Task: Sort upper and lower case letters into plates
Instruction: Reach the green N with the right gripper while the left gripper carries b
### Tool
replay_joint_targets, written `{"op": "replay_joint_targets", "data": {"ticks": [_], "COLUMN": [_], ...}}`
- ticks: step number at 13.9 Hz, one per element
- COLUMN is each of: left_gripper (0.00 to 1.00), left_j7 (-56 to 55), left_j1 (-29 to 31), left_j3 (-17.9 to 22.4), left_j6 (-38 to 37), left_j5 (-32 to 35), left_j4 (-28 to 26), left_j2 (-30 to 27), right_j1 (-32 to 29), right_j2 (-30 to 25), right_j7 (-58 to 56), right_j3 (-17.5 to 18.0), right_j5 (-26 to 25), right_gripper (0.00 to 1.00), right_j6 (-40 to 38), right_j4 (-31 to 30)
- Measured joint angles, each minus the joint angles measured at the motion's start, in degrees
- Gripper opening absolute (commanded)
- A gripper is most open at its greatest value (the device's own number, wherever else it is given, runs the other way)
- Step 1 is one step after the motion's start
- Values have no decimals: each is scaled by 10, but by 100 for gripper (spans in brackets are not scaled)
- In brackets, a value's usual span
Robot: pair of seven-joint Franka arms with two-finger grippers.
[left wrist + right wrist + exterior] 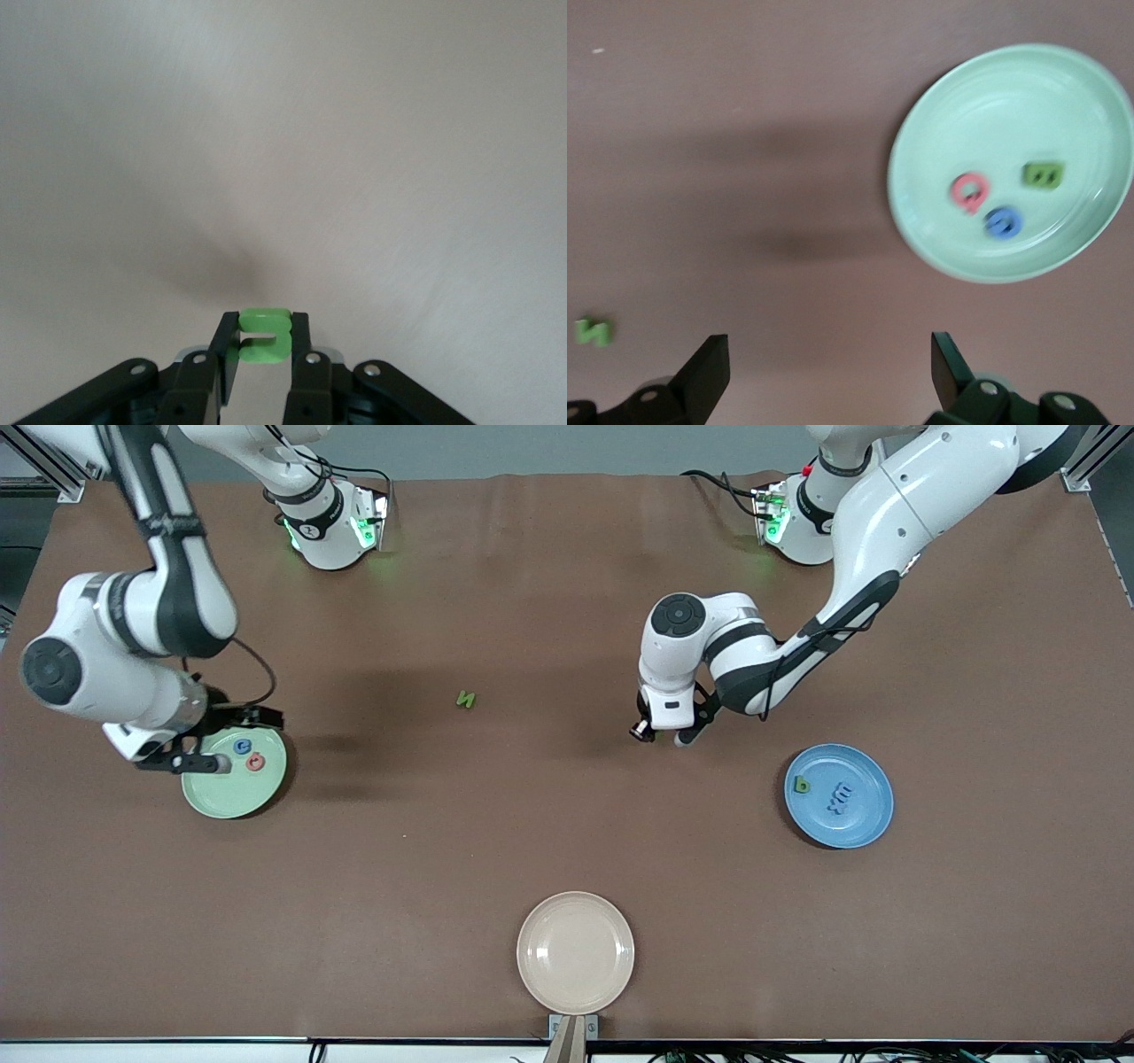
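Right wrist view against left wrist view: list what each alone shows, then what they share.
Only the right wrist view: the mint plate holding a red letter, a blue letter and a green letter, a loose green letter on the table, and the open right hand. Only the left wrist view: the left hand shut on a green letter. Both: bare table.

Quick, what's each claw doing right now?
Left gripper: shut on a green letter, over bare table.
Right gripper: open, empty, beside the green plate.
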Motion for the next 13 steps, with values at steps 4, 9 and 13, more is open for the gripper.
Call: {"op": "replay_joint_targets", "data": {"ticks": [4,9,13], "left_gripper": [0,0,0], "left_j7": [118,324,439], "left_j1": [41,146,213], "left_j3": [4,-9,-12], "left_j6": [-18,-68,-73], "left_j5": [0,0,0], "left_j4": [52,76,73], "left_j2": [-2,-5,-7], "right_j1": [160,263,298], "right_j2": [-7,37,94], "right_j7": [213,336,356], "right_j3": [3,3,2], "right_j5": [0,24,34], "right_gripper": [100,100,100], "right_j6": [14,135,270], "right_j4": [-11,-37,-87]}}
